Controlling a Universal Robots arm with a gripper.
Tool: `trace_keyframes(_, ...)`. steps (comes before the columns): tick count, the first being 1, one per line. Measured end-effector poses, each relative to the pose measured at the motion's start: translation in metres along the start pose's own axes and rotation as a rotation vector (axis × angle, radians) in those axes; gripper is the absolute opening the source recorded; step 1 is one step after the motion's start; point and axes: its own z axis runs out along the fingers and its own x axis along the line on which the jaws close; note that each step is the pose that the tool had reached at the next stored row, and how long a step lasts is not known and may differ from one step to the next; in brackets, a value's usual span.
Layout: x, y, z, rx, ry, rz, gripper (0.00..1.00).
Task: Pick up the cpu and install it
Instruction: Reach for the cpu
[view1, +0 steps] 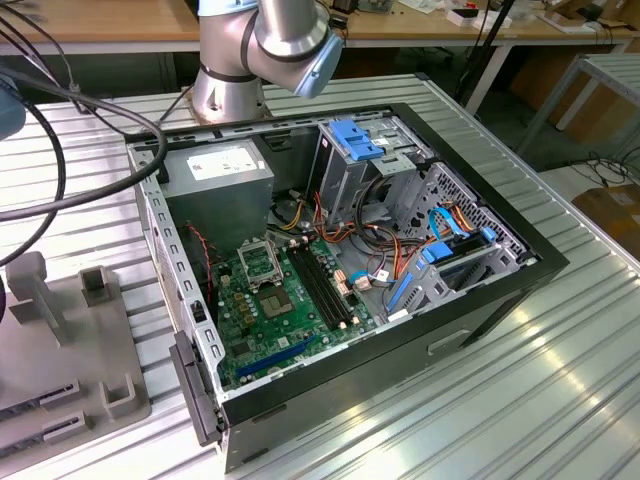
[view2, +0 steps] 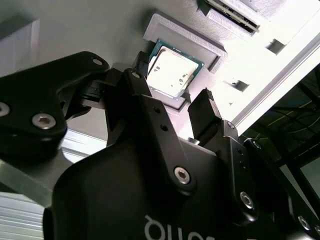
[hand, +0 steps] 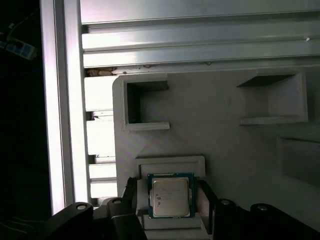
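Gripper (hand: 167, 192) fingers spread, straddling the cpu (hand: 171, 196), no pinch yet. The cpu lies flat in a recess of the grey fixture (hand: 215, 125). Risk: an off-centre squeeze probably tilts or jams it against the recess wall. Exterior view: slatted metal table (view1: 520, 400), open PC case (view1: 340, 250) centre, wooden benches (view1: 100, 20) along the top.

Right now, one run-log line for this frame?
phase: pre-grasp | gripper: open, straddling cpu | cpu: flat in grey holder recess, not lifted | install: not done
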Motion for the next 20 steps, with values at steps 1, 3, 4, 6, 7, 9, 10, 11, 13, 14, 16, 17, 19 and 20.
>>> trace_keyframes(1, 0.0, 0.0, 0.0003, -0.0001, -0.0001, 0.0, 0.59)
trace_keyframes(3, -0.0001, 0.0, 0.0009, -0.0002, -0.0003, 0.0, 0.59)
trace_keyframes(4, -0.0001, 0.0, 0.0015, -0.0003, -0.0006, 0.0, 0.59)
trace_keyframes(6, -0.0001, -0.0001, 0.0025, -0.0002, -0.0003, 0.0, 0.59)
trace_keyframes(7, -0.0002, -0.0001, 0.0033, -0.0002, -0.0004, 0.0, 0.59)
trace_keyframes(9, -0.0001, -0.0002, 0.0046, -0.0001, -0.0002, 0.0, 0.59)
trace_keyframes(10, -0.0001, -0.0003, 0.0045, 0.0, 0.0, 0.0, 0.59)
trace_keyframes(11, -0.0002, -0.0002, 0.0046, 0.0, -0.0001, 0.0, 0.59)
trace_keyframes(13, -0.0002, -0.0003, 0.0047, -0.0001, -0.0002, -0.002, 0.59)
trace_keyframes(14, -0.0002, -0.0003, 0.0047, 0.0004, -0.0001, -0.004, 0.59)
trace_keyframes(16, -0.0003, -0.0004, 0.0047, 0.0019, -0.0003, -0.005, 0.59)
trace_keyframes(17, -0.0003, -0.0005, 0.0047, 0.0029, -0.0004, -0.005, 0.59)
trace_keyframes(19, -0.0002, -0.0007, 0.0045, 0.0073, -0.0005, -0.005, 0.59)
trace_keyframes(20, -0.0002, -0.0007, 0.0044, 0.0134, -0.0008, -0.005, 0.59)
